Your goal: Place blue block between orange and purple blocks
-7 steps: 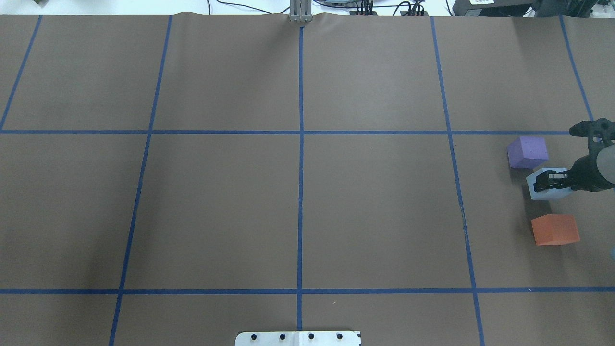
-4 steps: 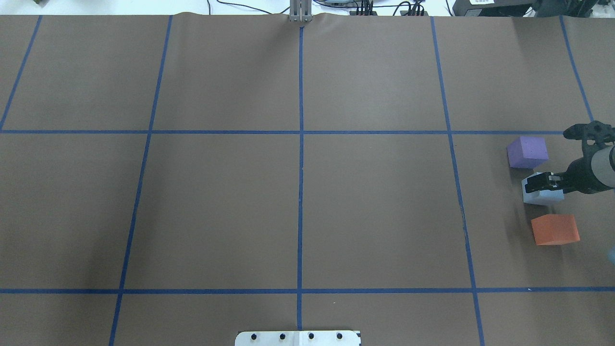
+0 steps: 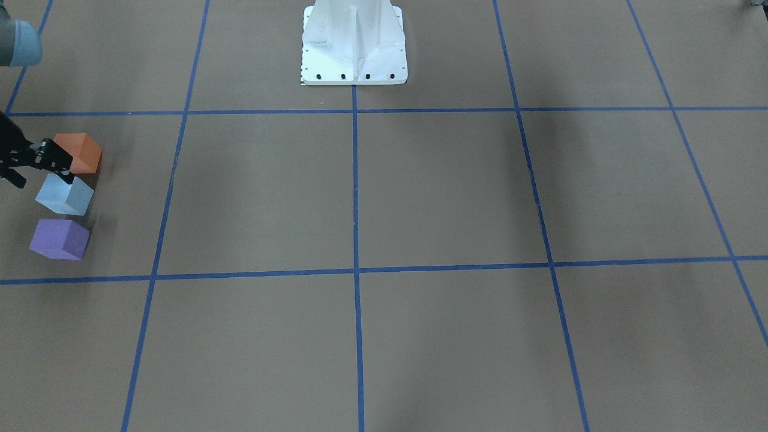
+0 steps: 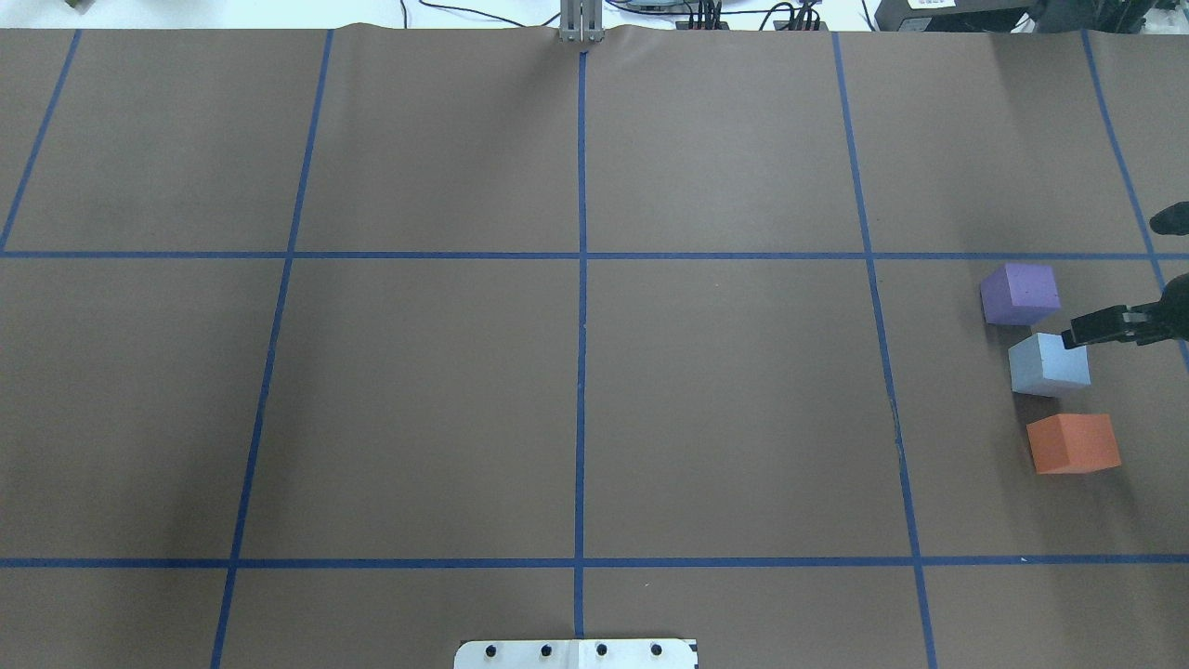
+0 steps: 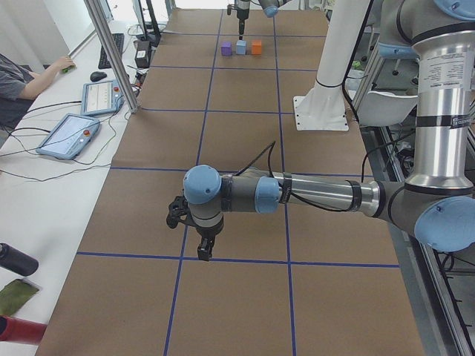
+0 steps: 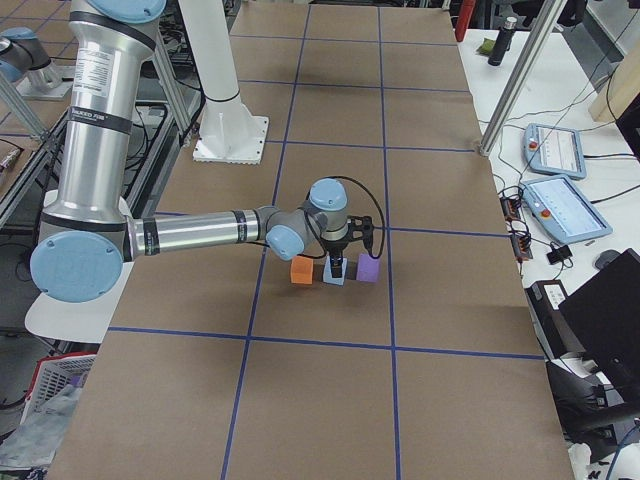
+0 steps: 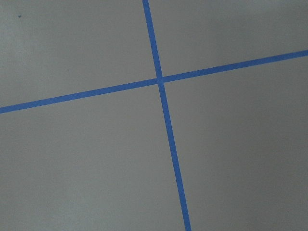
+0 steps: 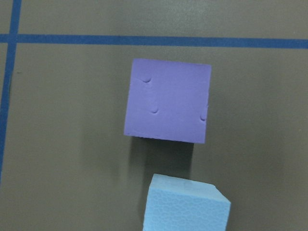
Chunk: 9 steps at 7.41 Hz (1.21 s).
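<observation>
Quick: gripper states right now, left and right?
Left gripper: open or closed cannot be told, holding nothing.
Right gripper: open, holding nothing.

Diffuse overhead light is casting soft shadows below purple block (image 8: pixel 167 100); left wrist view is looking slightly soft.

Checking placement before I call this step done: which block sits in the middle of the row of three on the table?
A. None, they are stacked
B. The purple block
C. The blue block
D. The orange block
C: in the overhead view the blue block rests on the table with the purple block on one side and the orange block on the other, none stacked.
</observation>
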Available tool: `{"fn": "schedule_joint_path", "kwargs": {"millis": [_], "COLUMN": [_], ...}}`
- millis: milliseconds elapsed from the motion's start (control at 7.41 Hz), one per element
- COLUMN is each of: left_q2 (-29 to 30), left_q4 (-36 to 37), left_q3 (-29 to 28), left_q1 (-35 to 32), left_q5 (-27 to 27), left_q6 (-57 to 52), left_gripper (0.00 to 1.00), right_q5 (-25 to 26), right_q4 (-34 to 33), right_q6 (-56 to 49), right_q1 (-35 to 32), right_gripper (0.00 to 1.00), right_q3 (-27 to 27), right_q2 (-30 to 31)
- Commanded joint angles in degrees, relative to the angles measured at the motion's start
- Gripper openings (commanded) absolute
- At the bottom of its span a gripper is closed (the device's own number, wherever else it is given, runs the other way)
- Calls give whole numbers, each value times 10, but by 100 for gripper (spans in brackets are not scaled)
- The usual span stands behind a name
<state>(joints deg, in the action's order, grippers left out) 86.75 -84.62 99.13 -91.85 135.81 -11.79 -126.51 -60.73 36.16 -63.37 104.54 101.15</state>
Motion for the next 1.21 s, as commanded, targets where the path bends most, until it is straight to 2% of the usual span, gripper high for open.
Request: {"fn": "schedule_joint_path", "kwargs": {"millis": [0,270,405,1079], "left_q2": [0,-1,-1,1], "left_q4": [0,0,1,0], "left_q3": [4,7,1,3], "left_q1": [-1,-1,0,0], "left_q5": [0,0,-1,-1], "left_q6": [0,0,4,-2], "left_gripper": [100,100,100,100], "right_q5": [-32,-44,-42,-44], "right_q4": [-125,-290,-294,-294], "right_q6": [-223,-368,-378,-369], "right_q1": [-136,-219,-221,-221], "right_gripper": [100,100,100,100], "right_q3": [7,52,49,49], "right_q2": [-2,-9,5,5]}}
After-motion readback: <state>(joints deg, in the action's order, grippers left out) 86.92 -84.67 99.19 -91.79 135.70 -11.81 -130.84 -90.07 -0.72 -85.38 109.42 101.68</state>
